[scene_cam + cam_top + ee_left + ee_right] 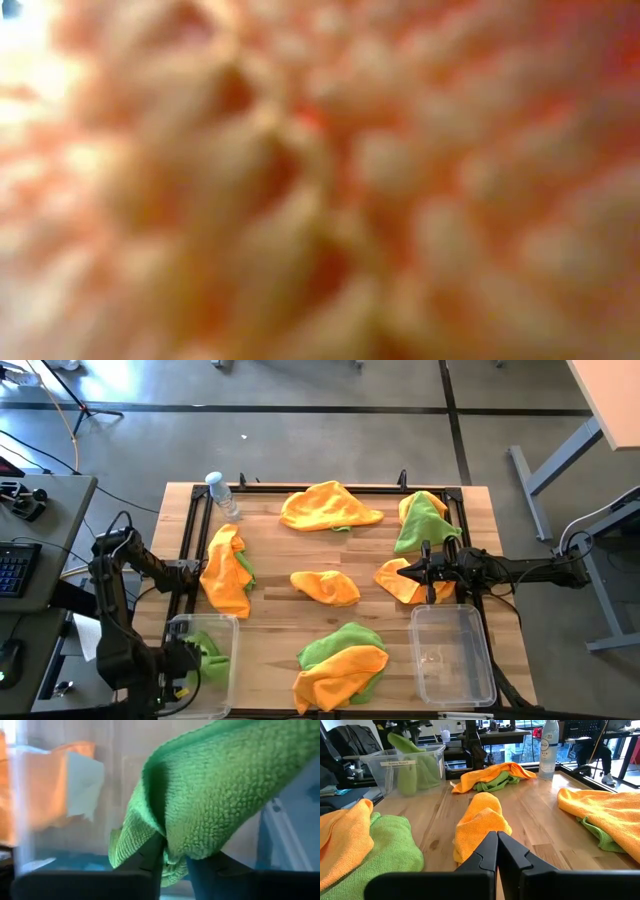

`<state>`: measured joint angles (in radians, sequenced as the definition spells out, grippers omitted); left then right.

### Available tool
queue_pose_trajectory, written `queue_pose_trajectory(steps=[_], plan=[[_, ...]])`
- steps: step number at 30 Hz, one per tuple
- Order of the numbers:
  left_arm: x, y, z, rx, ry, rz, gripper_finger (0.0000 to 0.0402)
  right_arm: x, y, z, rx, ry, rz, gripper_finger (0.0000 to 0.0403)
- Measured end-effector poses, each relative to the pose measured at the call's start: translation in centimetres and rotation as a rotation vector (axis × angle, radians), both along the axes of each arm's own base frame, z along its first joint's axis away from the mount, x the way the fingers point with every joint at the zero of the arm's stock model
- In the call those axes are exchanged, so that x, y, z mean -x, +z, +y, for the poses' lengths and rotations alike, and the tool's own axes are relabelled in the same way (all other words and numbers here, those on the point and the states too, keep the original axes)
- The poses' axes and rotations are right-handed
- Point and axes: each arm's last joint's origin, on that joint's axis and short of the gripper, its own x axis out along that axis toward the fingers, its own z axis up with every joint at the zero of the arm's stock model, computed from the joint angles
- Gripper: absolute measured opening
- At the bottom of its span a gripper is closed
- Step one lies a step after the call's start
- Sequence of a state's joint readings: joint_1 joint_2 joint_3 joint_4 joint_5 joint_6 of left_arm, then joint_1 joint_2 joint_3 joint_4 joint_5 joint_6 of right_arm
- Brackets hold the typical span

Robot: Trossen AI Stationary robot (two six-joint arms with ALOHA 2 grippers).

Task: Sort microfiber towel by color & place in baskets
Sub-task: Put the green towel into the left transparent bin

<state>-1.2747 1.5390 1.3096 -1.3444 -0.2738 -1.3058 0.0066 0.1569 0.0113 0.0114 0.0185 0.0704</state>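
Over the left basket (232, 628), the left gripper (175, 862) pinches a green towel (220, 800); the right gripper (496, 851) is closed, empty.

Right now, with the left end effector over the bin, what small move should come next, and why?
Probably open the left end effector fully. It hangs over the left basket with the green towel between its fingers, draping inside the clear walls, so letting go should drop the towel in.

left claw (190, 657) over left basket (226, 622), green towel (208, 653) (crumpled) inside | right basket (455, 657)
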Motion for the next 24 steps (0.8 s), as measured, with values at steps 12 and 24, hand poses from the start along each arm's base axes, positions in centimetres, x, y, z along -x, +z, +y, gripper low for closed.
queue_pose_trajectory(steps=[12, 24], plan=[[0.2, 0.6, 0.7, 0.064, 0.007, 0.025, 0.0160, 0.0, 0.0, 0.0, 0.000, 0.000, 0.000, 0.0000], [-0.2, 1.3, 1.4, 0.057, -0.029, -0.053, 0.0148, 0.0, 0.0, 0.0, 0.000, 0.000, 0.000, 0.0000]])
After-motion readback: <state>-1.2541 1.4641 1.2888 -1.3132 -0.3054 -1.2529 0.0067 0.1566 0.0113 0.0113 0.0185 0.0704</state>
